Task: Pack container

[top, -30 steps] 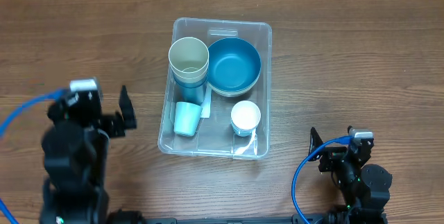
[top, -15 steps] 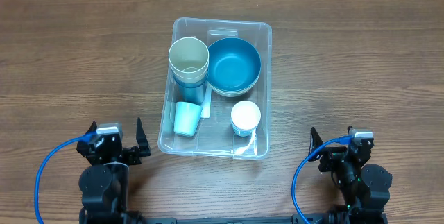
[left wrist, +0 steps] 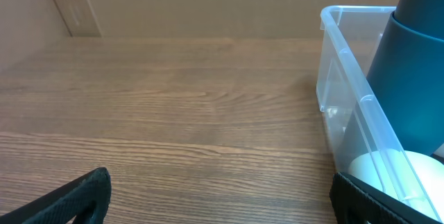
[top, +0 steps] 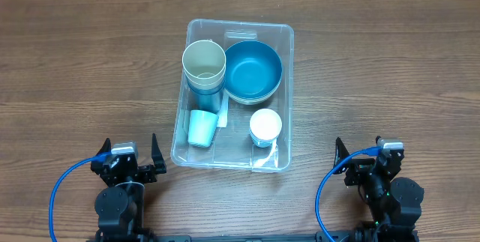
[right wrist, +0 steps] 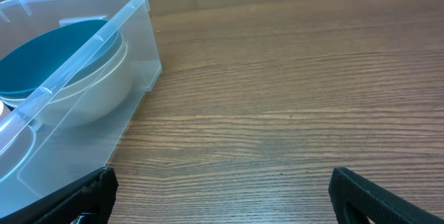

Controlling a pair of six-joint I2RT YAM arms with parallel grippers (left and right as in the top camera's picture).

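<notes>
Container at frame centre: cup stack and blue bowl nested to save room. Left gripper, right gripper at lower edge, spread wide, empty; packing seemingly done.

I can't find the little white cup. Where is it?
In the overhead view, the white cup stands inside the container, on its right side, just nearer the arms than the blue bowl.

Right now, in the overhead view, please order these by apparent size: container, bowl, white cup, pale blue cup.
1. container, clearly largest
2. bowl
3. white cup and pale blue cup: they look about alike, so I cannot rank them.
</notes>
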